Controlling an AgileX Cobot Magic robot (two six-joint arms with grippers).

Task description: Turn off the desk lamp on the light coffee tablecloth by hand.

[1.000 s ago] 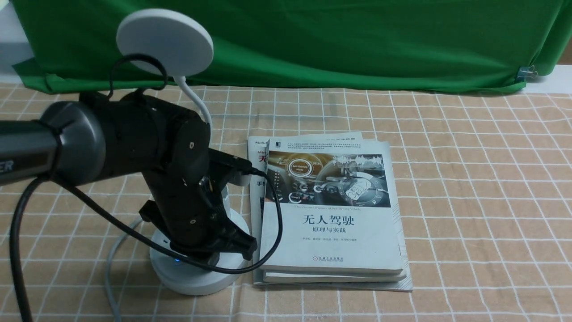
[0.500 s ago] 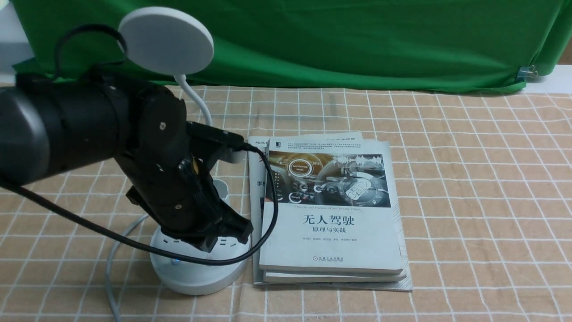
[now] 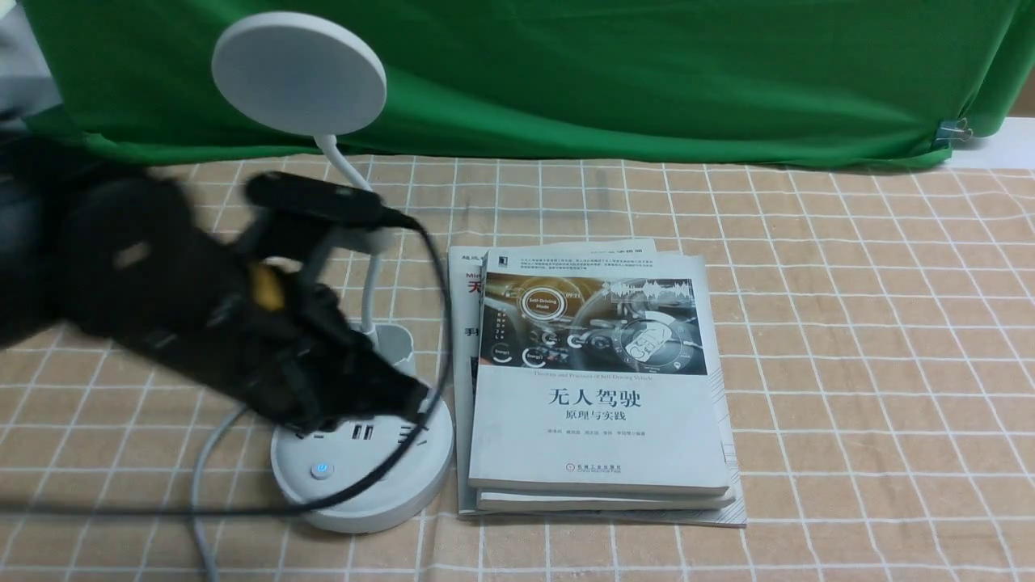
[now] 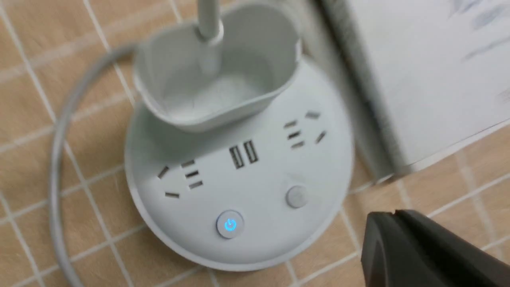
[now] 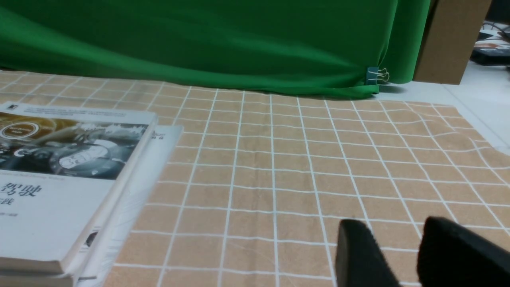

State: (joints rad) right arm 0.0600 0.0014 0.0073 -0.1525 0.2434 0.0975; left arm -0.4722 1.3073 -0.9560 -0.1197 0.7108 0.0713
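Observation:
The white desk lamp [image 3: 299,73] stands at the left on the light coffee tablecloth [image 3: 849,323]. Its round base [image 3: 364,485] shows sockets and a blue-lit button [image 3: 322,470]. The left wrist view shows the base [image 4: 239,175], the blue-lit button [image 4: 230,224], a plain grey button [image 4: 297,196] and the cup holder [image 4: 215,79]. My left gripper [image 3: 411,396], blurred, hangs just above the base's back edge; its jaws are shut and empty [image 4: 394,214]. My right gripper [image 5: 392,233] is open and empty over bare cloth [image 5: 279,167]. I cannot tell whether the lamp head is lit.
A stack of books [image 3: 598,388] lies right beside the lamp base. A green cloth [image 3: 606,73] hangs along the back, held by a binder clip [image 3: 954,131]. The lamp's grey cord [image 3: 198,485] curls left of the base. My arm's black cable [image 3: 443,323] loops over the base.
My left arm has risen, still over the base. The base's buttons and sockets, covered before, now show. The blue button light stays on.

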